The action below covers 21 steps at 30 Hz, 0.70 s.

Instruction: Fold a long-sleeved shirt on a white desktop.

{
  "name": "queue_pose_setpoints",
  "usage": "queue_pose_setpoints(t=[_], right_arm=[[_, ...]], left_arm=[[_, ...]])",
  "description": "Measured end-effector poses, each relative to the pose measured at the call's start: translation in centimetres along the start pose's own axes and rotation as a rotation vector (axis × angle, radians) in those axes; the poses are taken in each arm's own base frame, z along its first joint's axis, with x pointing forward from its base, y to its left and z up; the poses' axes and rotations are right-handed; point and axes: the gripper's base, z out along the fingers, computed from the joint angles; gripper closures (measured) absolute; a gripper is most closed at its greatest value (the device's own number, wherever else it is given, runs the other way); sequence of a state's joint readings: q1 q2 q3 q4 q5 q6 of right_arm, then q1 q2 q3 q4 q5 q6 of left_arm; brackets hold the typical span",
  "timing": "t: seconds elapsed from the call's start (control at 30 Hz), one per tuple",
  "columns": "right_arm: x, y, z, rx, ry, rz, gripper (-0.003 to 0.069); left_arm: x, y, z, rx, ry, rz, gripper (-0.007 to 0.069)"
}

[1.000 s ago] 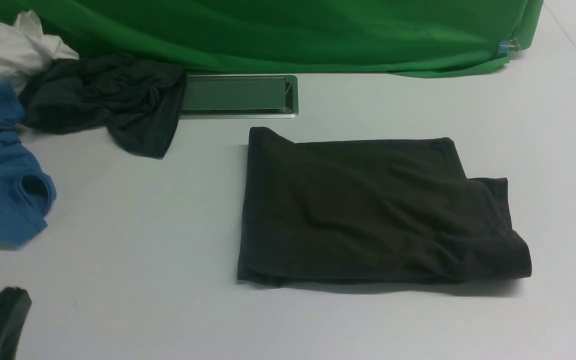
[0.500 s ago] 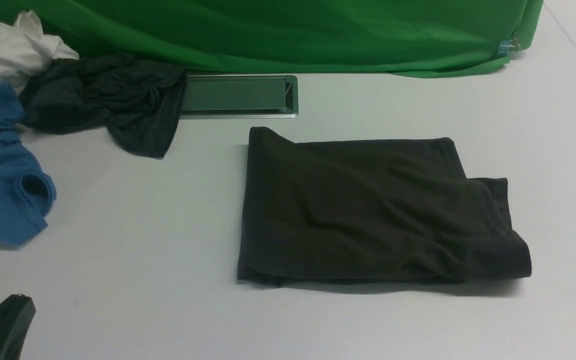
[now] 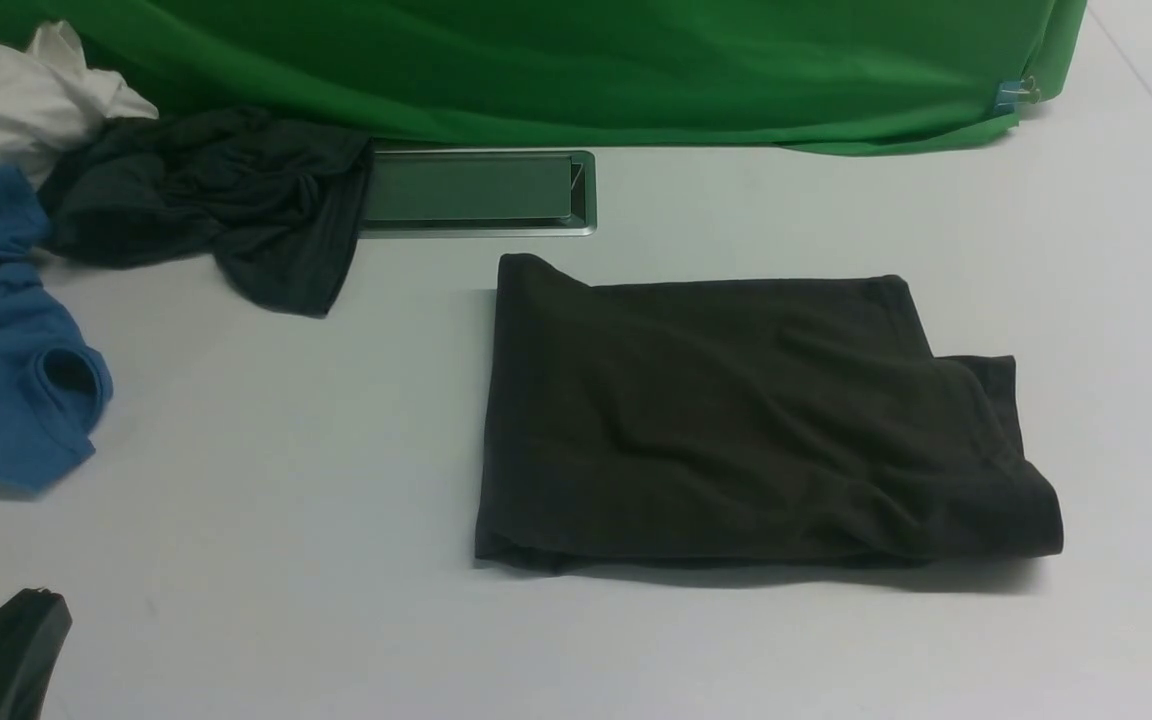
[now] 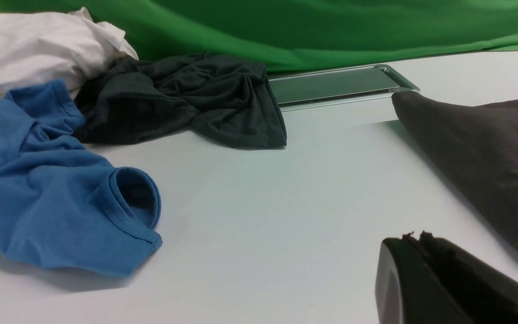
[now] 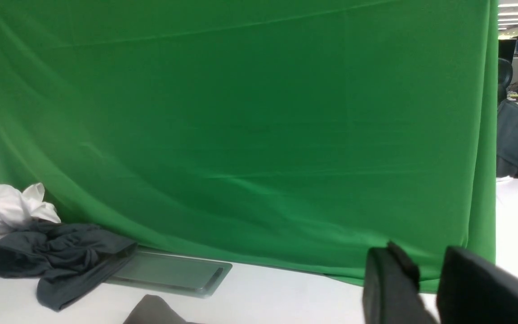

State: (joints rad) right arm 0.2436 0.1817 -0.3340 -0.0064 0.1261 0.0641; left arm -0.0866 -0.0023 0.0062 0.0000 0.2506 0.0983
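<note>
The long-sleeved shirt [image 3: 756, 430], very dark brown-black knit, is lying flat on the white desk [image 3: 336, 500] as a folded, roughly rectangular packet, right of centre. Its left edge is running straight; its near edge is showing stacked layers. At the right side a lower layer is sticking out past the top fold, with soft wrinkles bunching toward the near right corner. The desk is showing a smooth, plain surface all around the packet.

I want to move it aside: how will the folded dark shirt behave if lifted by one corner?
The long-sleeved shirt is likely floppy: its layers lie wrinkled and slack. Lifted by one corner, the fold would probably fall open. It should slide easily over the smooth white desktop.
</note>
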Motion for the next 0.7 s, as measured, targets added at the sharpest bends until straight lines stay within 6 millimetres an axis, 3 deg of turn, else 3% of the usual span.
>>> queue_pose_setpoints(t=[0.47,0.7], right_arm=[[-0.03,-0.03,-0.05,0.005,-0.003,-0.02,0.0431],[0.87,-0.84,-0.64,0.147,0.095,-0.134,0.0423]], left_arm=[[0.0,0.0,0.0,0.0,0.0,0.0,0.0605],[0.0,0.0,0.0,0.0,0.0,0.0,0.0605]])
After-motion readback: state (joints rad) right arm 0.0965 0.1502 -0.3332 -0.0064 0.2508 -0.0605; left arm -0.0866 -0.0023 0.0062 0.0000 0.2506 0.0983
